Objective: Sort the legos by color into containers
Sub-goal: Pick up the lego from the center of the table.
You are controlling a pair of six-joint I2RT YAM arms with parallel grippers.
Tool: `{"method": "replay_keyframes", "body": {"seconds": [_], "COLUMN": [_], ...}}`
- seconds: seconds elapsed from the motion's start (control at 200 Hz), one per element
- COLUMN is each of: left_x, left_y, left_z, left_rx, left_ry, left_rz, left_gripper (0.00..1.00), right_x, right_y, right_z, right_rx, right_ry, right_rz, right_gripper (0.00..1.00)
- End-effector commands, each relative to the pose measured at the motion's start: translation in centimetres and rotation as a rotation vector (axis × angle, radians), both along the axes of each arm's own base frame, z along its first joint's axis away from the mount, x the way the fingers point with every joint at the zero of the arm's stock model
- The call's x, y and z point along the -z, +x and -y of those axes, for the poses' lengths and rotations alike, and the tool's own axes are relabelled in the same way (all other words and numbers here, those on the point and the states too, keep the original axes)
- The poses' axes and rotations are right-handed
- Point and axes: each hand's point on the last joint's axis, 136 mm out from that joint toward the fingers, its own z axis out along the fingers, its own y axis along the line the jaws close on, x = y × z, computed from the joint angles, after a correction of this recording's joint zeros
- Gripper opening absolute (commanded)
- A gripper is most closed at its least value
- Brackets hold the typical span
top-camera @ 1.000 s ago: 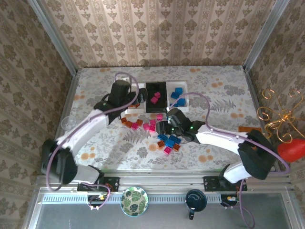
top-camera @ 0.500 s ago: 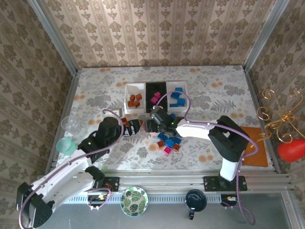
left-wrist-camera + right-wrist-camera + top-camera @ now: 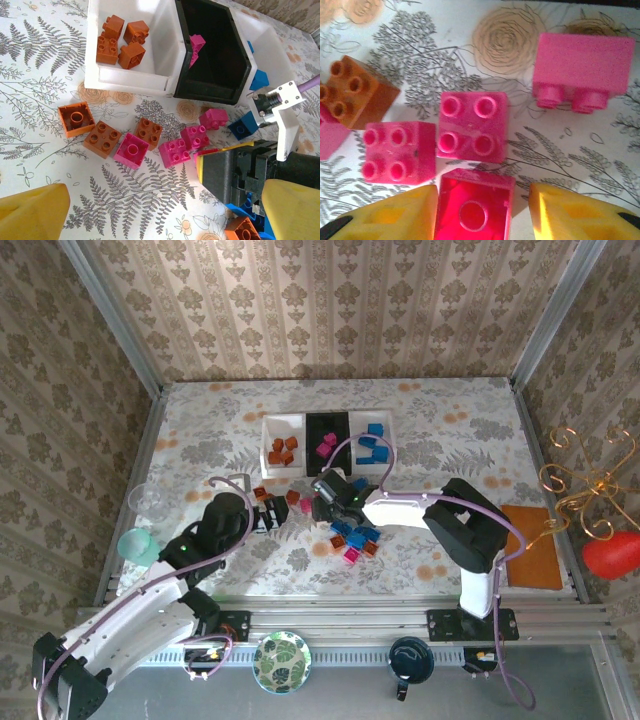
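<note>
My right claw [image 3: 482,196] sits low over the desk [image 3: 450,440], its yellow fingers [image 3: 395,215] standing either side of an upturned magenta brick [image 3: 472,210]. The finger at the left of the wrist view touches the brick's flank. The other stands just off it with a sliver of desk showing between, so the jaws are narrowed round the brick but I see no firm grip. Just beyond it two pink bricks [image 3: 472,127] lie studs-up, side by side and touching. A third pink brick [image 3: 582,67] is tipped on its side farther off, and an orange brick [image 3: 352,97] lies at the left of that view. My left claw [image 3: 270,514] hovers spread to its widest, holding nothing, just beside the right claw. It hangs over the loose legos [image 3: 131,150] scattered on the near side of the containers [image 3: 305,440]. In that row, the left white tray [image 3: 130,82] holds four orange-brown bricks [image 3: 122,40]. The black tray [image 3: 215,75] has a pink piece [image 3: 196,45] leaning on its wall, and the right white tray [image 3: 267,45] holds blue bricks [image 3: 372,447]. Nearer me than the right claw, a blue cluster [image 3: 355,535] lies on the desk with a pink lego [image 3: 351,556] and an orange lego [image 3: 370,549] at its edge.
</note>
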Motion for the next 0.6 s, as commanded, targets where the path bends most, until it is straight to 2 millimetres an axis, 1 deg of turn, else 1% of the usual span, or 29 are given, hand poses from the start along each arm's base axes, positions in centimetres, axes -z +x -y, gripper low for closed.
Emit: {"method": "replay_keyframes", "body": {"seconds": [0.0, 0.085, 0.17, 0.26, 0.36, 0.42, 0.475, 0.535, 0.595], "left_x": [0.5, 0.7, 0.9, 1.1, 1.3, 1.4, 1.5, 1.6, 1.8], "left_y": [-0.1, -0.1, -0.2, -0.2, -0.3, -0.4, -0.4, -0.5, -0.5], "left_z": [-0.3, -0.3, -0.4, -0.5, -0.6, -0.6, -0.7, -0.7, -0.8], "left_rx": [-0.016, -0.014, -0.014, -0.014, -0.016, -0.012, -0.014, -0.014, -0.016], "left_ry": [0.007, 0.015, 0.020, 0.028, 0.035, 0.037, 0.039, 0.041, 0.046], "left_rz": [-0.012, -0.014, -0.020, -0.025, -0.032, -0.035, -0.037, -0.041, -0.044], "left_gripper": [1.00, 1.00, 1.00, 1.00, 1.00, 1.00, 1.00, 1.00, 1.00], "right_x": [-0.2, -0.2, 0.1, 0.3, 0.0, -0.8, -2.1, -3.9, -6.3], "right_y": [-0.5, -0.4, -0.2, 0.0, 0.2, 0.2, 0.3, 0.4, 0.6], "right_z": [1.6, 0.7, 0.4, 0.1, -0.3, -0.7, -1.0, -1.1, -1.0], "right_rx": [0.024, -0.015, -0.023, -0.026, -0.051, -0.072, -0.095, -0.114, -0.128], "right_ry": [-0.049, -0.042, -0.044, -0.044, -0.039, -0.022, -0.002, 0.021, 0.048], "right_rz": [0.011, 0.007, -0.003, -0.004, 0.008, 0.027, 0.057, 0.098, 0.148], "right_gripper": [0.53, 0.59, 0.60, 0.54, 0.43, 0.37, 0.32, 0.29, 0.27]}}
